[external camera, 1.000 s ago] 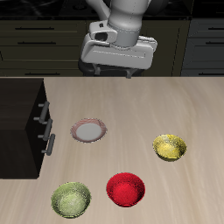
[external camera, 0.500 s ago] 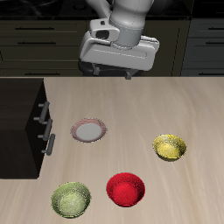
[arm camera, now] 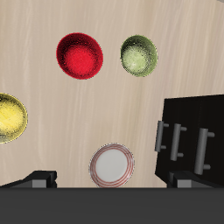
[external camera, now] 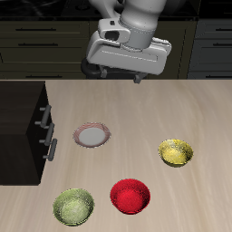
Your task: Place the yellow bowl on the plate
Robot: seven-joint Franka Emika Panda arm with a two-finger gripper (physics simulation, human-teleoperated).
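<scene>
Hangs high over the back of the table (external camera: 109,109), gripper (external camera: 120,76) empty; fingers mostly hidden under the wrist housing, so cannot tell how wide apart. Nothing held, at any rate.

Lies well apart from the gripper: yellow bowl (external camera: 177,152), nearer the table's front edge and off to the right in the exterior view, upright on the bare wood. Calls, by this reading, for a long descent forward and sideways before any grasp. No long axis to line up with, being round; any point on the rim would likely serve.

Looks small, glossy, golden-yellow with a mottled inside, empty, clear of its neighbours.

Sits almost under the gripper: plate (external camera: 91,136), white-grey centre, dusty pink rim, bare.

Stand farther forward: red bowl (external camera: 130,196) and yellow-green bowl (external camera: 74,207).
</scene>
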